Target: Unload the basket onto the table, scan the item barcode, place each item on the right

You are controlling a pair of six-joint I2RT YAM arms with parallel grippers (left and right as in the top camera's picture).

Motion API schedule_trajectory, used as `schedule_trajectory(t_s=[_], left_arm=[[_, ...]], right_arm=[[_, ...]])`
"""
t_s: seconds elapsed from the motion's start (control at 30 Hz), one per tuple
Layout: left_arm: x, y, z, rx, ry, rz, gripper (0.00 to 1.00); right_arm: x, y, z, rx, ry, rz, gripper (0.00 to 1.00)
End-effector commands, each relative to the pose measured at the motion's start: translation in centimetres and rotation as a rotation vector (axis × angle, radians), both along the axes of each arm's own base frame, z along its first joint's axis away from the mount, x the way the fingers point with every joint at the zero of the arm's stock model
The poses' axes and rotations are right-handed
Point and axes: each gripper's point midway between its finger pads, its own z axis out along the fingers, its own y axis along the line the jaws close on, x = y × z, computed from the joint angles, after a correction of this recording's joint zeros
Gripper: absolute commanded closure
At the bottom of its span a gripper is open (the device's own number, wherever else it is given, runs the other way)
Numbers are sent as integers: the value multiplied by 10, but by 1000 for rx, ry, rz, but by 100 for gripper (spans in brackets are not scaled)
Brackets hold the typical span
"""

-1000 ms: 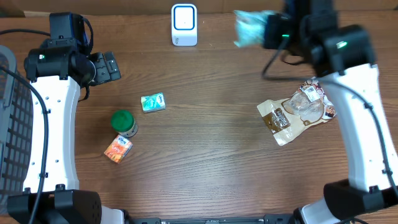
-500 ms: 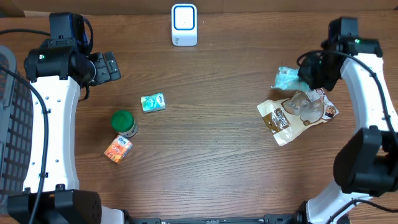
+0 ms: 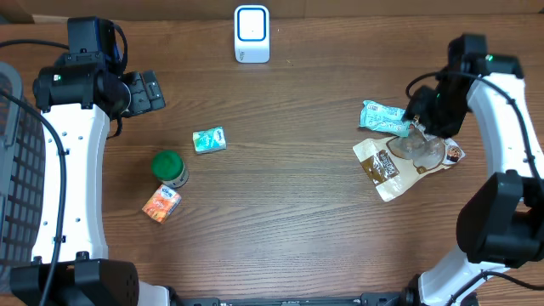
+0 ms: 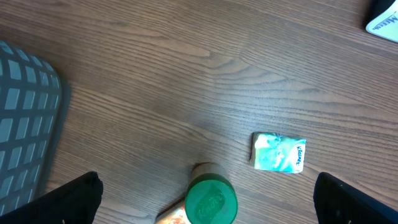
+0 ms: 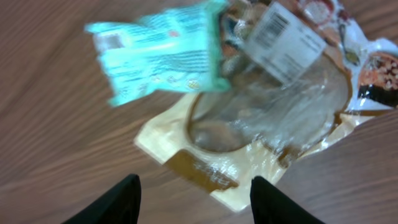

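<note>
At the far left edge of the table [image 3: 289,229], a grey mesh basket [image 3: 15,161] sat beside the left arm [image 3: 75,178]. The left jaws stood fully open and held nothing, positioned over bare table at the rear left. Nearer the front stood an upright green-lidded jar [image 3: 170,167], with an orange packet [image 3: 161,204] just beside it. A teal tissue pack [image 3: 209,139] lay flat near the jar, apart from it. The white barcode scanner [image 3: 252,34] stood at the rear centre of the table. The teal snack packet [image 3: 381,117] lay on the right side of the table, well apart from the scanner. Its lower edge overlapped the top of a clear-windowed brown pouch [image 3: 399,163]. The right jaws, on the right arm [image 3: 503,119], stood partly open and gripped nothing. In the wrist view their fingertips [image 5: 121,202] were spread above the pouch, and the packet lay beyond them, clear of both.
</note>
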Motion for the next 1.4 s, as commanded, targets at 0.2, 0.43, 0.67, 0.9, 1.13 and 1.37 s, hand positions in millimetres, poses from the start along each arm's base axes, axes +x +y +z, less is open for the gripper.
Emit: schedule_trajectory(t_s=[0.2,0.43,0.67,0.9,1.13,1.37], left_arm=[[2,-1,12,7,-32,-19,0],[2,-1,12,7,-32,-19,0],[2,-1,12,7,-32,-19,0],[2,-1,12,7,-32,-19,0],[2,-1,12,7,-32,-19,0],[2,-1,12,7,-32,-19,0]], right_arm=[[49,135,84,232,-322,319,44],[61,265,73,343,-405,421,45],[47,381,21,437,-392,528,47],[26,458,-24,502,-389,578,53],[9,497,-54,525,-403,630,52],[-7,496,-65,496,-347,651,49]])
